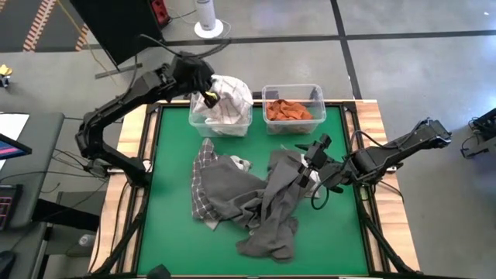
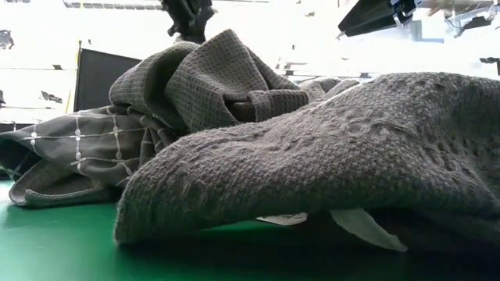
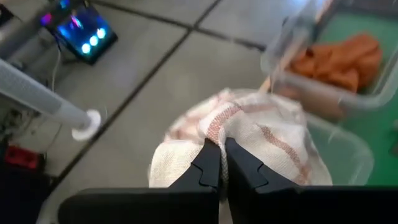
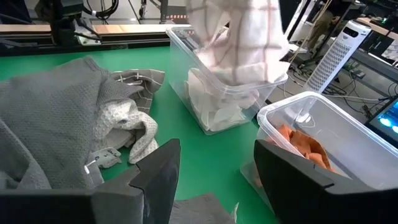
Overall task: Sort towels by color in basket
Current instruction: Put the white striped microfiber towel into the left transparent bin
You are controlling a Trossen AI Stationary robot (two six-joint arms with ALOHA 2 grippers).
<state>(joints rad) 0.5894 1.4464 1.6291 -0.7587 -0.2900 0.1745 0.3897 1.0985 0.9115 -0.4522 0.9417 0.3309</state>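
A heap of dark grey waffle-weave cloth towels (image 2: 328, 156) fills the low view and lies across the middle of the green worktop (image 1: 170, 256). A grey towel with a white checked pattern (image 1: 203, 182) lies spread at the left edge of the heap, with a small white cloth (image 4: 134, 127) tucked against it. The right end effector (image 1: 314, 167) hovers over the heap's right side with its fingers spread and nothing between them. At the far edge of the worktop stand two clear plastic bins side by side. The left end effector (image 3: 219, 165), pressed together, pinches a white towel with thin reddish check lines (image 1: 231, 97) above the left clear plastic bin (image 1: 221, 124). The right clear plastic bin (image 1: 293, 120) holds a crumpled orange towel (image 1: 288, 110).
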